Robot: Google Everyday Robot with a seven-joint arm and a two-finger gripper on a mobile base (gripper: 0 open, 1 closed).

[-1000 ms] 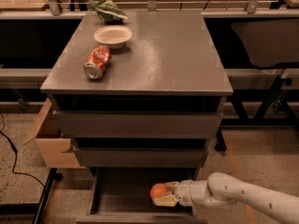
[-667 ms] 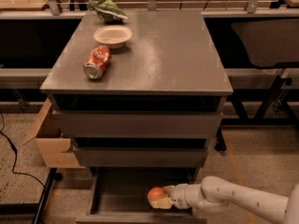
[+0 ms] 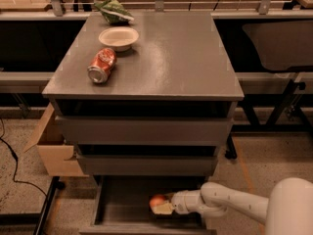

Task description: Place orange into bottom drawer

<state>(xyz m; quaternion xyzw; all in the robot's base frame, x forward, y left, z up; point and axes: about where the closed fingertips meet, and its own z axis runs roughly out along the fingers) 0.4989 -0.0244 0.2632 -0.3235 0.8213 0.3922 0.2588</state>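
End effector (image 3: pixel 162 207) holding orange (image 3: pixel 156 199), inside open bottom drawer (image 3: pixel 122 204)

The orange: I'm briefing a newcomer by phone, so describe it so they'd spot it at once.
Find the grey cabinet, then its open bottom drawer near the floor. There the gripper of the white arm holds the orange. It is the only round fruit, down low; the red soda can and white bowl sit on the cabinet top.
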